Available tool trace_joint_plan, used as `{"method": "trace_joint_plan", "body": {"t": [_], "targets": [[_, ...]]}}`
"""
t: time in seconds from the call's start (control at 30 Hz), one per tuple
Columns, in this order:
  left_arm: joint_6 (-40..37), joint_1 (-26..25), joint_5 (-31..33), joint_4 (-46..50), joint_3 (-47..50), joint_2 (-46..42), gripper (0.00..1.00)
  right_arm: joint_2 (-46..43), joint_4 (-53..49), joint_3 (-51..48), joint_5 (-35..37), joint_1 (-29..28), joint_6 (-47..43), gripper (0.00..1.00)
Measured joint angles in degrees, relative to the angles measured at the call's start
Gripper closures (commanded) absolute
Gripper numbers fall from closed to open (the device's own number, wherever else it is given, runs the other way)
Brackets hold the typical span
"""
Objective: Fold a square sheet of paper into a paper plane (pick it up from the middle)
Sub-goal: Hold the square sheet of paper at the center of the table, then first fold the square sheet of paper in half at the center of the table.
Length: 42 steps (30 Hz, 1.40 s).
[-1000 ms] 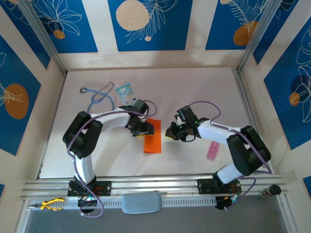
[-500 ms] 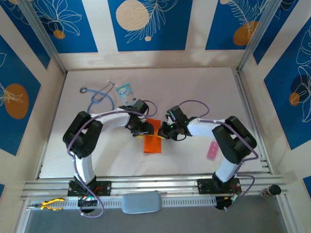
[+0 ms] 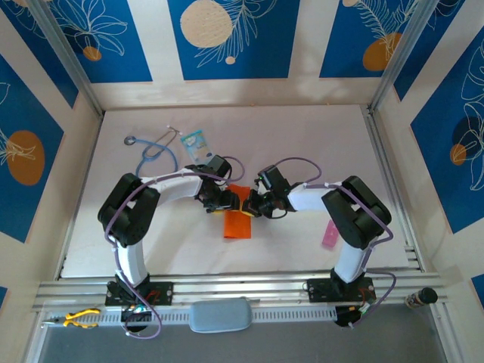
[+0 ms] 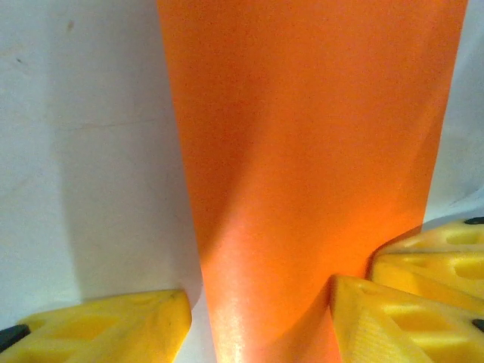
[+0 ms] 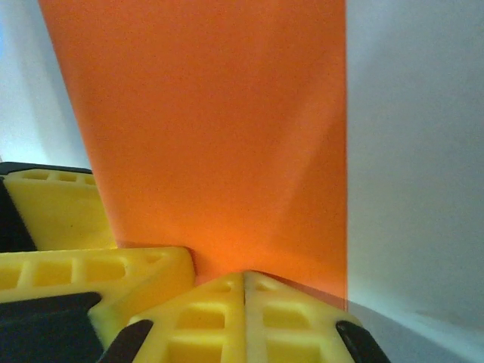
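**As both grippers meet on it, the orange sheet of paper (image 3: 237,224) lies flat mid-counter**

While the left gripper (image 3: 229,203) stands with its jaws apart, one finger just off the sheet's left edge and the other over the sheet, about midway along it, the right gripper (image 3: 248,207) has its jaws pressed together, tips down on the sheet just beside it. Whether they pinch a layer is hard to tell. The sheet shows as a long rectangle on the white counter (image 3: 302,136).
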State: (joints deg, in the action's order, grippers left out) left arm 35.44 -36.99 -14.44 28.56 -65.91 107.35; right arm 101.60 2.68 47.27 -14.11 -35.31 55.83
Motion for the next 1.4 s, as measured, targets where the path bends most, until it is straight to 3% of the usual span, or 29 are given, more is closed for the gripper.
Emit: {"method": "trace_joint_plan", "body": {"t": [0.3,0.6,0.7,0.8,1.0,1.2,1.4], "targets": [[0.1,0.0,0.0,0.0,0.0,-0.4,0.4,0.7,-1.0,0.2,0.5,-0.1,-2.1,1.0],[2.0,-0.2,3.0,-2.4,3.1,-6.3,0.31,2.3,-5.7,3.2,-2.2,3.4,-9.4,1.0],[2.5,0.7,3.1,-3.6,4.1,-10.2,0.42,4.0,-8.1,5.7,-3.7,4.3,-12.5,1.0],[3.2,2.2,0.9,-7.4,5.8,-13.5,0.61,5.5,-10.1,7.9,-4.6,4.7,-15.0,1.0],[6.2,4.8,-9.5,-19.3,11.4,-14.2,1.0,5.9,-11.8,9.0,-4.9,4.9,-17.1,1.0],[8.5,4.9,-17.2,-29.0,13.6,-11.1,1.0,5.9,-11.8,9.0,-4.8,4.9,-17.4,1.0],[9.5,4.9,-19.7,-32.9,15.4,-8.4,1.0,5.9,-11.8,9.0,-4.8,5.0,-17.4,1.0]]}}
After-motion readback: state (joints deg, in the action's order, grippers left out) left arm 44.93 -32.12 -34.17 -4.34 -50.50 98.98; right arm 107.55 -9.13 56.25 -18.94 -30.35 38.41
